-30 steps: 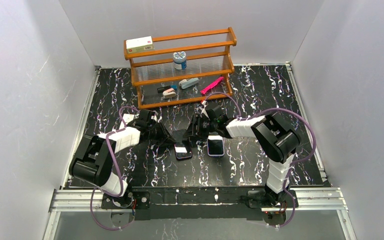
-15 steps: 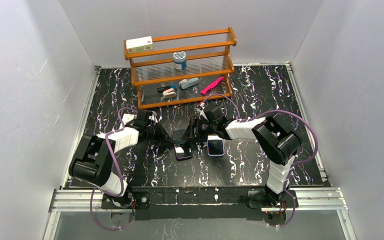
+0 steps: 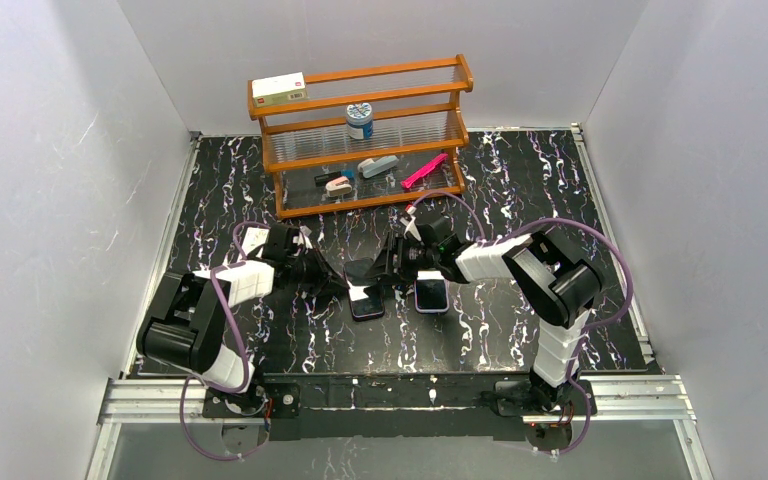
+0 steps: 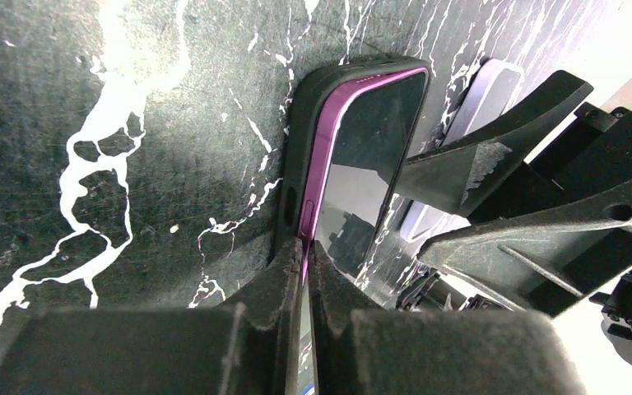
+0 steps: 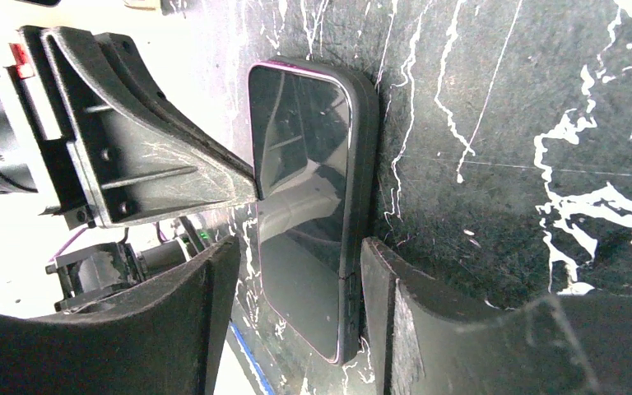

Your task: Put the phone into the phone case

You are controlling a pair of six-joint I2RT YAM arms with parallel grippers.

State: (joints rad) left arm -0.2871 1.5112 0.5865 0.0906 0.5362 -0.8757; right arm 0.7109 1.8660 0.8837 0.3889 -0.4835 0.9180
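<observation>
Top view: the phone case (image 3: 365, 299) lies on the marbled black table (image 3: 520, 180), a white patch showing on its upper face. The phone (image 3: 431, 293) is in the case; another device, dark screen up with its pale rim showing, lies just beside the case on the right, apart from it and not in it. My left gripper (image 3: 338, 281) meets the case from the left and my right gripper (image 3: 397, 272) meets it from the right, both low at table level. Left wrist view: my left gripper (image 4: 306, 251) is narrowed to a thin slit, pinched on the near edge of the phone case (image 4: 296, 156). Inside the case's black wall I see a purple border around a mirror-like surface. The other device is partly hidden beyond my right gripper. Right wrist view: my right gripper (image 5: 300, 247) stands wide, straddling the near end of the phone case (image 5: 366, 164). One finger (image 5: 461, 329) is against its black side wall and the other is slightly clear. One finger of my left gripper touches the opposite edge.
</observation>
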